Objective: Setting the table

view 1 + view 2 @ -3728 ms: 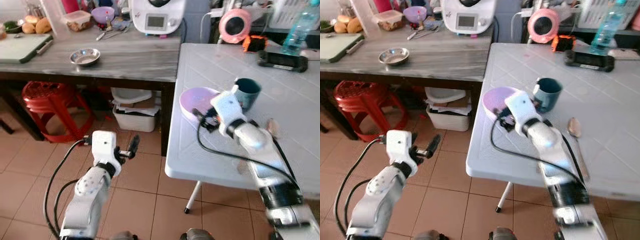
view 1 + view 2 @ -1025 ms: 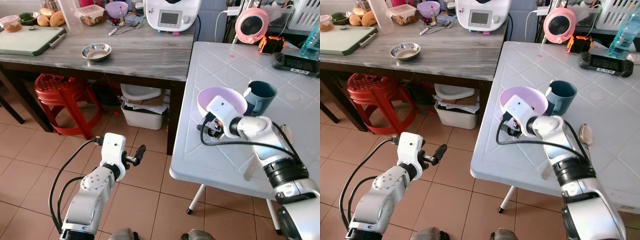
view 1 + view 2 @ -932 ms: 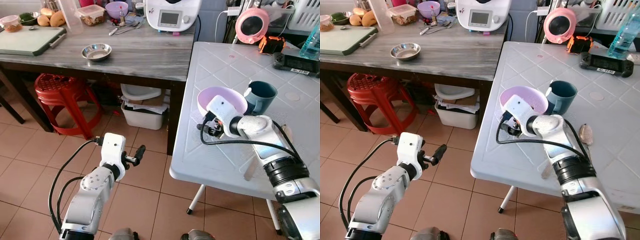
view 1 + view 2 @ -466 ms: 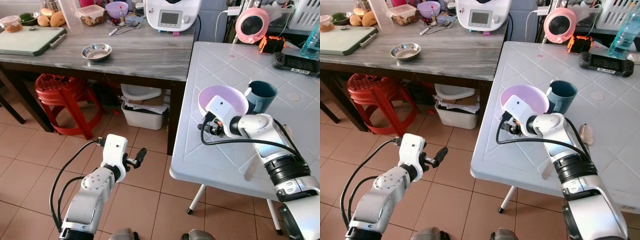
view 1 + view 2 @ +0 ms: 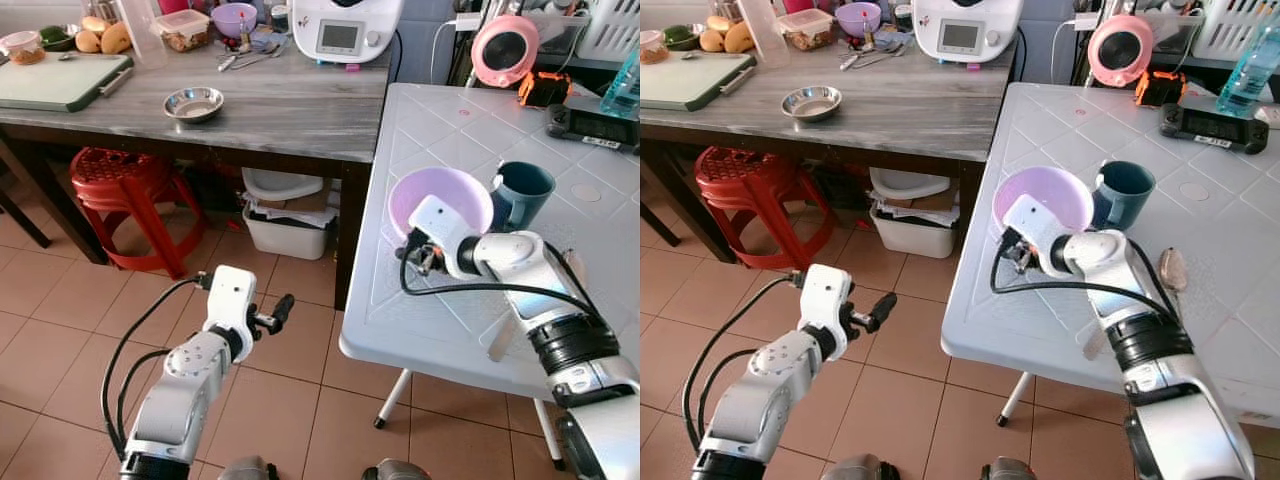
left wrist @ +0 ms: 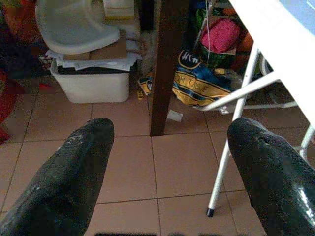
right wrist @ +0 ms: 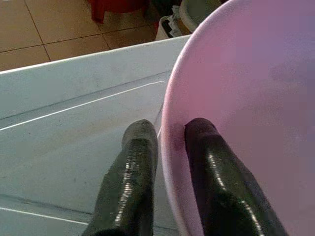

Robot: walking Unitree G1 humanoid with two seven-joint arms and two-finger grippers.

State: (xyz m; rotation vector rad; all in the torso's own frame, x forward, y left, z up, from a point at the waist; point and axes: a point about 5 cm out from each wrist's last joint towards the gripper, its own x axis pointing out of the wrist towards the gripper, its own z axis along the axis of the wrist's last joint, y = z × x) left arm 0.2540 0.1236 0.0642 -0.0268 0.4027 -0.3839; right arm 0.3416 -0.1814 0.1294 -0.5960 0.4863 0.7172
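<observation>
Around: your dark teal mug (image 5: 521, 190) sits touching the bowl; metal spoon (image 5: 1171, 270) nearby.
Bowl: round lilac plastic bowl (image 5: 440, 200), tilted, near the white worktop (image 5: 470, 140) edge.
Right claw (image 7: 165, 147): clamped on its rim.
Left claw (image 6: 167, 162): spread wide, over the floor.

On the white bench (image 5: 470, 135) the bowl (image 5: 440, 198) stands near the left edge, the mug (image 5: 522, 192) touching its right side. The right hand (image 7: 165, 147) pinches the bowl's near rim. A spoon (image 5: 1171, 268) lies further right. The left hand (image 5: 280, 310) hangs over the floor (image 5: 60, 330).
</observation>
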